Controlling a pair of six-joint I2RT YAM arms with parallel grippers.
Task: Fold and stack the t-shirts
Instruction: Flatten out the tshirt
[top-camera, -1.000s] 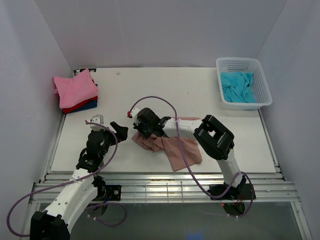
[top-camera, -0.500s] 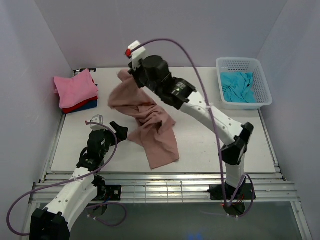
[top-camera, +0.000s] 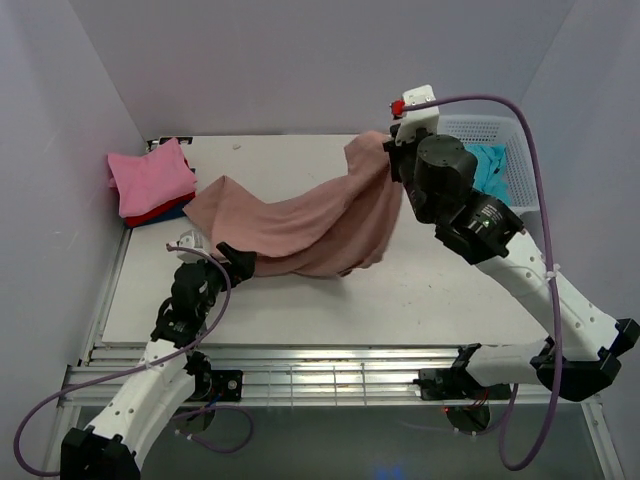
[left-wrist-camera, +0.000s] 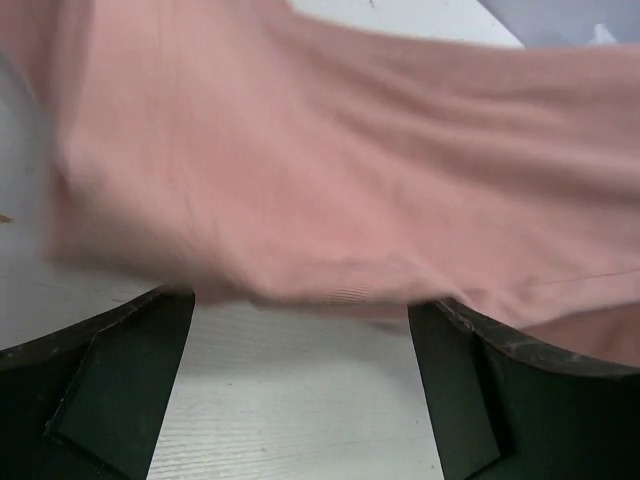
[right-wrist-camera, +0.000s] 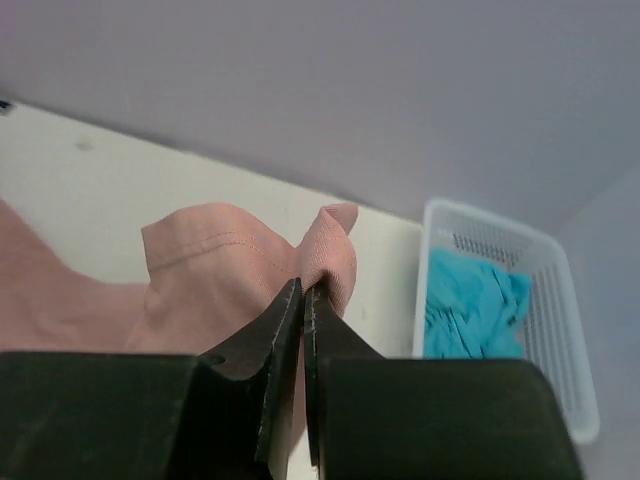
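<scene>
A large dusty rose-brown t-shirt (top-camera: 300, 225) hangs stretched above the table, from its corner at the back right down to the left. My right gripper (top-camera: 391, 157) is shut on that corner, raised near the basket; the right wrist view shows its jaws (right-wrist-camera: 303, 289) pinching a fold of the cloth (right-wrist-camera: 215, 270). My left gripper (top-camera: 226, 256) is open at the shirt's low left edge. In the left wrist view the cloth (left-wrist-camera: 330, 170) drapes just past its fingers (left-wrist-camera: 110, 380), with nothing between them. Folded pink (top-camera: 150, 173), red (top-camera: 143, 214) and dark blue (top-camera: 178, 211) t-shirts are stacked at the back left.
A white lattice basket (top-camera: 529, 172) at the back right holds a turquoise t-shirt (top-camera: 478, 172), also seen in the right wrist view (right-wrist-camera: 470, 305). White tabletop (top-camera: 440, 290) shows below the hanging shirt. Walls close in the left, back and right sides.
My right arm has swung from near the middle to the back right with the shirt's corner, spreading the cloth across the table. The left arm has barely moved.
</scene>
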